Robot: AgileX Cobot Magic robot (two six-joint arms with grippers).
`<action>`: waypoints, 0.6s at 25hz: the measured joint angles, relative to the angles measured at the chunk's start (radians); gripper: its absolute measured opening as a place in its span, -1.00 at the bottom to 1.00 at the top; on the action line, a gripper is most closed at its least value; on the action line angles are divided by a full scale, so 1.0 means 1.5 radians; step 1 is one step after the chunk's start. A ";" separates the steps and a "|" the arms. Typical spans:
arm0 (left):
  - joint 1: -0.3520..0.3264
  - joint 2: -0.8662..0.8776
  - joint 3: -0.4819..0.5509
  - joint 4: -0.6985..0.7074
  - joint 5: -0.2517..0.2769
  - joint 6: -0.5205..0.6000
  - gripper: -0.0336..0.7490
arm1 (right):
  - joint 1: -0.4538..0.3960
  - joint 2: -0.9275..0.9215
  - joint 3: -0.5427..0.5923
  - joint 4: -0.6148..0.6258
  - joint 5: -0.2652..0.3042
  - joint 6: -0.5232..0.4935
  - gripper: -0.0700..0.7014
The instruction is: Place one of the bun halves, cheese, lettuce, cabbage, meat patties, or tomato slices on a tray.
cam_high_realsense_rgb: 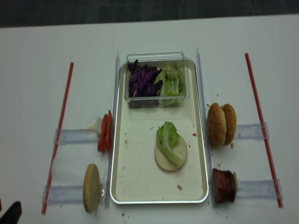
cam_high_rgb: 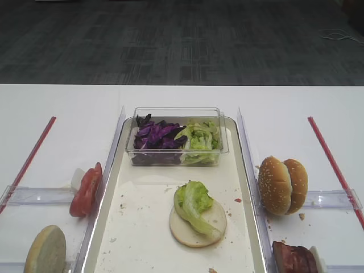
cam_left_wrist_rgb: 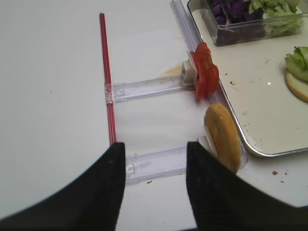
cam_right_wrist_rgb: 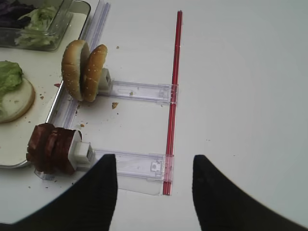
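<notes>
my right gripper (cam_right_wrist_rgb: 154, 185) is hanging with fingers apart and empty, the meat patties (cam_right_wrist_rgb: 50, 148) lying just ahead to its left.

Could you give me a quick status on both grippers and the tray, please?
Left gripper and right gripper open, empty, beside the tray. Bun half with lettuce on tray. Nothing blocking.

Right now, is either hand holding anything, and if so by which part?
Nothing is held. The right hand and the left hand both show open fingers with only bare table between them.
</notes>
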 joint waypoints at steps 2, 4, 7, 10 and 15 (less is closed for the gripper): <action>0.000 0.000 0.000 0.000 0.000 0.000 -0.13 | 0.000 0.000 0.001 0.000 0.000 -0.004 0.23; 0.000 0.000 0.000 0.000 0.000 0.000 -0.13 | 0.000 0.000 0.004 0.000 -0.012 -0.005 0.23; 0.000 0.000 0.000 0.000 0.000 0.000 -0.13 | 0.000 0.000 0.006 0.001 -0.036 -0.005 0.23; 0.000 0.000 0.000 0.000 0.000 0.000 -0.13 | 0.000 0.000 0.008 0.004 -0.040 -0.012 0.23; 0.000 0.000 0.000 0.000 0.000 0.000 -0.13 | 0.000 0.000 0.027 0.019 -0.066 -0.018 0.23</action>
